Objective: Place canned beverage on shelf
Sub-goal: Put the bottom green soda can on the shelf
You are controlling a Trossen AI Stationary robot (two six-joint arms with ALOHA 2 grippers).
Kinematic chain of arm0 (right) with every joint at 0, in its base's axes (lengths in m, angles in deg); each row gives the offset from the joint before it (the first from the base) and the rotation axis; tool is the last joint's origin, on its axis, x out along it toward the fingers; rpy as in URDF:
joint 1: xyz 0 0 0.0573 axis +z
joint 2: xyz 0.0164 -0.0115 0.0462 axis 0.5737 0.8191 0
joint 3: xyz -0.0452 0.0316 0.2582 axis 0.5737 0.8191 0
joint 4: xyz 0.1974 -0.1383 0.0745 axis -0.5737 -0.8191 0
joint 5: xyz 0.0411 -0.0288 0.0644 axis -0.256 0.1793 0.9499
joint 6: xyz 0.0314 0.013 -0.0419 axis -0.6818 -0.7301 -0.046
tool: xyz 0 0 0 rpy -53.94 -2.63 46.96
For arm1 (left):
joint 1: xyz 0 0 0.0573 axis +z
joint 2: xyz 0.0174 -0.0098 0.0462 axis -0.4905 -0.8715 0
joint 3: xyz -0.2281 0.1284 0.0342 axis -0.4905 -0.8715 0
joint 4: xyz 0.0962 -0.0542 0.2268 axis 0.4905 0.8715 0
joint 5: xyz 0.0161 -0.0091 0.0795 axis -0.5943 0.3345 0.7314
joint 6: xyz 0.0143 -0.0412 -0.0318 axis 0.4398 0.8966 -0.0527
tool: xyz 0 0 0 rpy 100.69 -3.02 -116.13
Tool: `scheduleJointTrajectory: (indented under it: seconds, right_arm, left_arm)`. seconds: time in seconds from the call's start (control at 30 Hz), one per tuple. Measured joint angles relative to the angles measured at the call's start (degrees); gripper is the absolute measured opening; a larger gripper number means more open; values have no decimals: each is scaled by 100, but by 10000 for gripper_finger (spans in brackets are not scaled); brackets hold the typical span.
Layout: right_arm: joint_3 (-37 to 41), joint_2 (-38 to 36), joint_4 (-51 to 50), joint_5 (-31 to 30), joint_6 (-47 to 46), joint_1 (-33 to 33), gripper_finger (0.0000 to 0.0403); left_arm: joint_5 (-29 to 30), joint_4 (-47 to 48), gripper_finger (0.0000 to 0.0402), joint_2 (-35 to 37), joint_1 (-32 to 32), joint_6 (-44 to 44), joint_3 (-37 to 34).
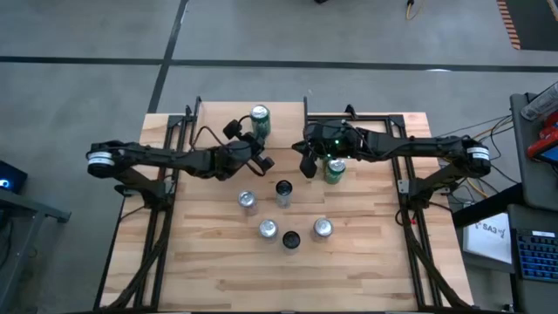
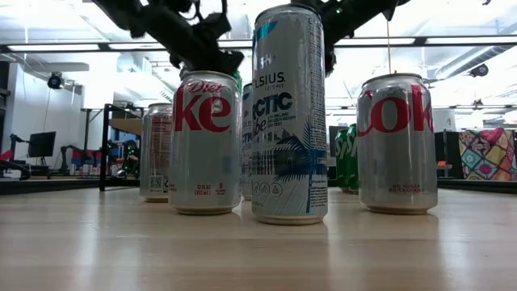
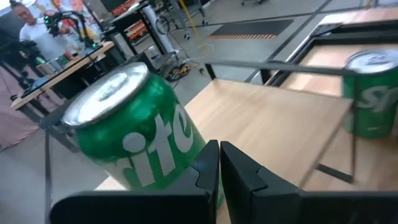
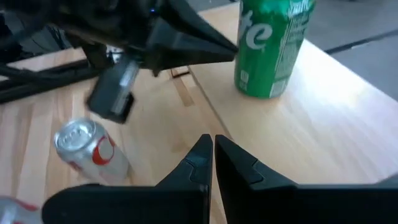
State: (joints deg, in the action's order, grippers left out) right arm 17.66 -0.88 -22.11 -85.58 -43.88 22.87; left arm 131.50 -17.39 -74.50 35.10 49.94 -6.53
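Observation:
A green Sprite can (image 3: 137, 134) (image 1: 260, 122) stands upright, base down, on the light-wood shelf (image 4: 311, 124) at the table's far middle. My left gripper (image 3: 219, 168) (image 1: 261, 161) reaches in from the table's left, shut, with its fingers right beside that can's side. My right gripper (image 4: 213, 155) (image 1: 308, 166) hovers shut and holds nothing, just right of the shelf's near corner. A second green Sprite can (image 1: 335, 168) (image 3: 373, 93) stands on the table beside it. My left gripper's shut fingers (image 3: 205, 168) lie close along the side wall (image 3: 186, 155) of the green can on the shelf. They come nearly level from the table's left. I cannot tell whether they touch it. The can stands upright on the plank.
Several cans stand on the table's middle: a Diet Coke (image 2: 204, 145) (image 4: 90, 149), a tall Celsius can (image 2: 289, 113), a Coke can (image 2: 397, 141) and others (image 1: 268, 228). Black frame rails (image 1: 187, 131) flank the shelf. A person (image 3: 25, 25) stands far off in the room.

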Motion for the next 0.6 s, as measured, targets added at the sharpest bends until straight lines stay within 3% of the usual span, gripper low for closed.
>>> scheduleJointTrajectory:
  seconds: [0.23,0.43,0.6]
  right_arm:
    - [-68,2,397,-2,-41,-22,9]
    - [-81,210,994,0,-46,-26,9]
    - [-345,563,1126,-3,-63,-121,9]
  left_arm:
    - [-200,765,0,855,-337,-64,-172]
    - [-1053,711,0,1936,-512,-97,-872]
    - [-1249,538,0,2799,-561,-67,-1438]
